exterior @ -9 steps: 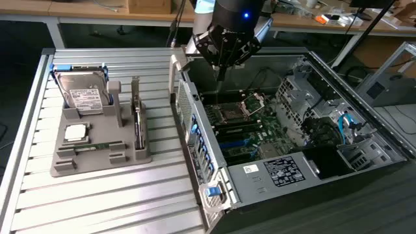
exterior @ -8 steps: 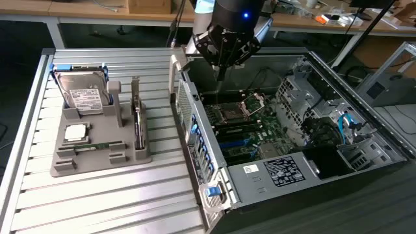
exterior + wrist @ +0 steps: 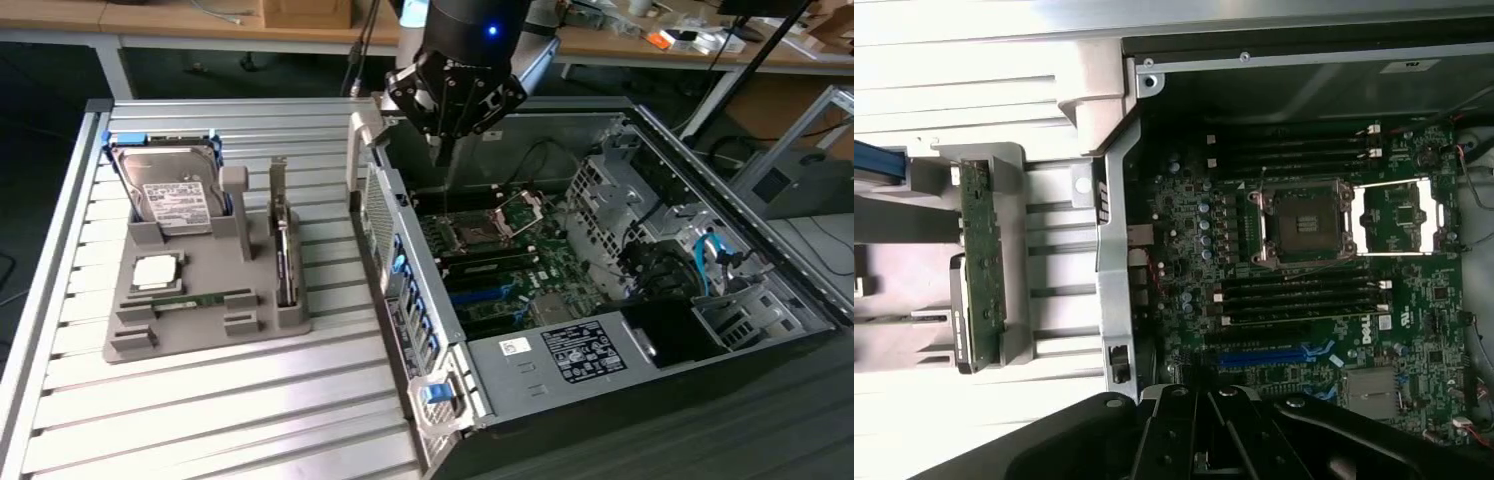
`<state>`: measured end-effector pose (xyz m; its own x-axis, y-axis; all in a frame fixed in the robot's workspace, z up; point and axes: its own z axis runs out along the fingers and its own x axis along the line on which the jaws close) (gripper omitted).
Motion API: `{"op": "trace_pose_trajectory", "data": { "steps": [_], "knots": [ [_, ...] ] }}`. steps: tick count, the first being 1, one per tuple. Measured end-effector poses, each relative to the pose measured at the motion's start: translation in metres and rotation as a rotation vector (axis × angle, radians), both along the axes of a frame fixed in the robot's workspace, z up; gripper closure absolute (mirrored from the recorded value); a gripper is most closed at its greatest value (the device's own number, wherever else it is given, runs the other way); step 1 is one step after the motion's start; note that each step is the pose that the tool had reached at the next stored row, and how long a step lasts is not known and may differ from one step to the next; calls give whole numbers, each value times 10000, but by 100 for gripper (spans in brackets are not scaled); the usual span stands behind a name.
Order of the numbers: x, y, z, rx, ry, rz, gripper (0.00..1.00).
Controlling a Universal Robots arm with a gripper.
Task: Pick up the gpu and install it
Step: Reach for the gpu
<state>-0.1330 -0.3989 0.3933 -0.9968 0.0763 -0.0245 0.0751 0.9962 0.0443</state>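
Black articulated gripper [image 3: 442, 150] [image 3: 1204, 415], fingers pressed together and holding nothing, poised above the open grey sheet-metal computer case [image 3: 384, 215], over the green motherboard [image 3: 514, 270] [image 3: 1304, 290] with its square metal-framed processor socket [image 3: 1301, 222]. The gpu [image 3: 282, 245] [image 3: 982, 260], a thin flat rectangular circuit card, stands upright on edge in a slot of the moulded grey plastic holder [image 3: 200, 335], outside the case on the exterior view's left. A silvery hard drive with white label [image 3: 174, 195] stands in the same holder. The holder and case rest on a ribbed aluminium table [image 3: 227, 420].
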Motion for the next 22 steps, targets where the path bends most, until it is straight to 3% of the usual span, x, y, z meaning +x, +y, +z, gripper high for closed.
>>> {"op": "trace_pose_trajectory", "data": {
  "steps": [22],
  "knots": [
    [-146, 0, 0, 1, 0, 0, 89]
  ]
}}
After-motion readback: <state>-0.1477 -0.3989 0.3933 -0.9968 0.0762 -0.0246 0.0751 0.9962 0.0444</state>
